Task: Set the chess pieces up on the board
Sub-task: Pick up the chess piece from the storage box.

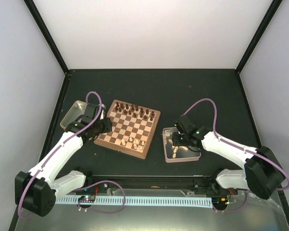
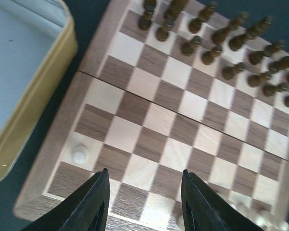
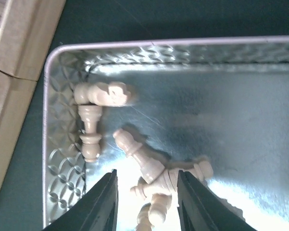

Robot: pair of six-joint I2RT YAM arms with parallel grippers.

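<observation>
Reaching arm: right gripper (image 3: 146,180), the nearer one, directly above chess pieces (image 3: 137,151) lying in tray (image 3: 53,96).
Piece axis: slanted across the jaws.
Right grip: half-closed around them; hold unclear.
Moving arm: left gripper (image 2: 144,173) part open, empty, over board (image 2: 173,125).

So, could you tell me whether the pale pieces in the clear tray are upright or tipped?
Tipped: the pale pieces lie on their sides in the tray, some piled together.

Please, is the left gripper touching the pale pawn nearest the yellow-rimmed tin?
Apart. The left wrist view shows bare board between the left gripper and the pawn.
</observation>
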